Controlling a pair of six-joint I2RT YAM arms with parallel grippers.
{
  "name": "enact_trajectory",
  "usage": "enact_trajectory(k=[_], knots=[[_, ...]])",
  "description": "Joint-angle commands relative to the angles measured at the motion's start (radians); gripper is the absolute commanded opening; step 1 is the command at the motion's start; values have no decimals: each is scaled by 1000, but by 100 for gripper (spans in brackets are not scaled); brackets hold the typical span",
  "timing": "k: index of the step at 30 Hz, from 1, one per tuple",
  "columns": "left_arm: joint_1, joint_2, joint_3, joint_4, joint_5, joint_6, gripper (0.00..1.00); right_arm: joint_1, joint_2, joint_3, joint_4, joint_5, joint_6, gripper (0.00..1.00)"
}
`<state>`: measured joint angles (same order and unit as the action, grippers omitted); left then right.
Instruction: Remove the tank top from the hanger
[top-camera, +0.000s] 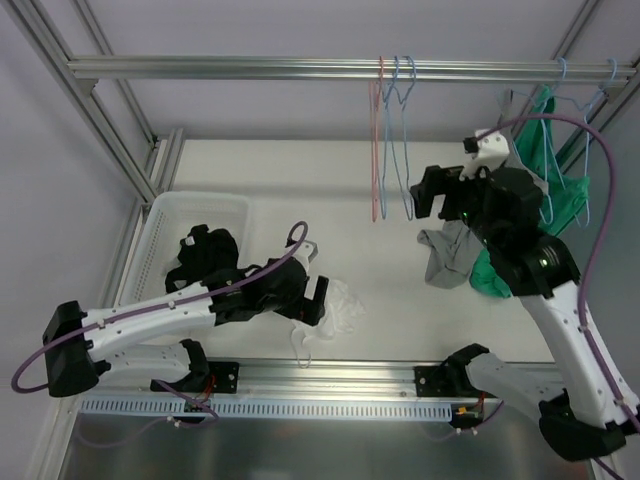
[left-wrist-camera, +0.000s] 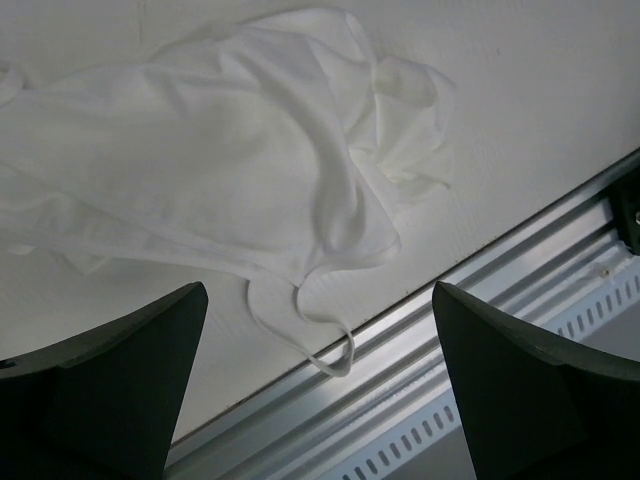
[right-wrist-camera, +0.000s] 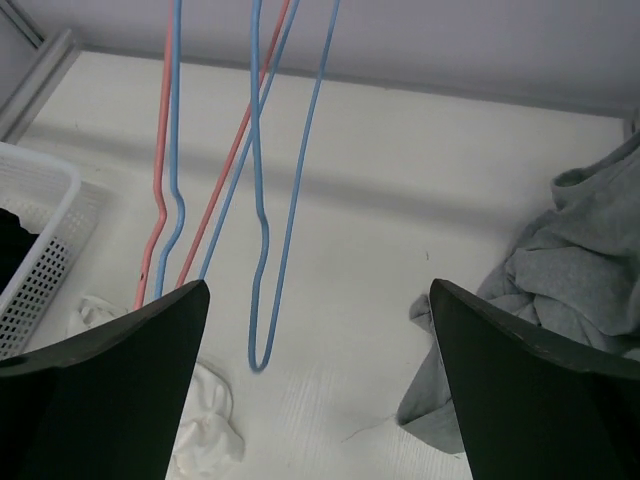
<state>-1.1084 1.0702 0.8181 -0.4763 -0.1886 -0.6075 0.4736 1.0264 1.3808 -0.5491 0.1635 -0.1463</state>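
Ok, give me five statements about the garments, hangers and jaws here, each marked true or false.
1. The pink hanger is bare. True.
2. The white garment lies in the basket. False: it lies on the table, outside the basket.
3. The right jaws clamp the grey tank top. False: they stand open, with the top loose beside them.
4. A green garment hangs at the right end of the rail. True.
5. The left jaws are shut. False: they are open over the white garment.
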Motion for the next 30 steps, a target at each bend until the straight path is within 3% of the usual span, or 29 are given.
enact_trajectory(k=[1, 9, 15, 16, 18, 19, 23, 30], knots=[[-24, 88, 22, 86, -64, -21, 99, -9, -178, -72, 6, 45, -9, 99], [-45, 437, 91, 94, -284, -112, 99, -7, -598, -267, -147, -227, 79, 100], [-47, 592, 151, 93, -360, -146, 99, -9, -746, -312, -192, -370, 96, 100], [-47, 608, 165, 94, -357, -146, 95, -9, -765, -310, -196, -383, 97, 100], [-47, 640, 170, 96, -347, -153, 73, -9, -785, -307, -202, -404, 99, 99], [-47, 646, 168, 96, -347, -158, 46, -9, -808, -305, -203, -407, 100, 99], [-45, 594, 133, 91, -402, -190, 0, -9, -861, -282, -228, -392, 103, 99], [-19, 285, 91, 61, -508, -144, 0, -7, -902, -236, -272, -369, 97, 99]])
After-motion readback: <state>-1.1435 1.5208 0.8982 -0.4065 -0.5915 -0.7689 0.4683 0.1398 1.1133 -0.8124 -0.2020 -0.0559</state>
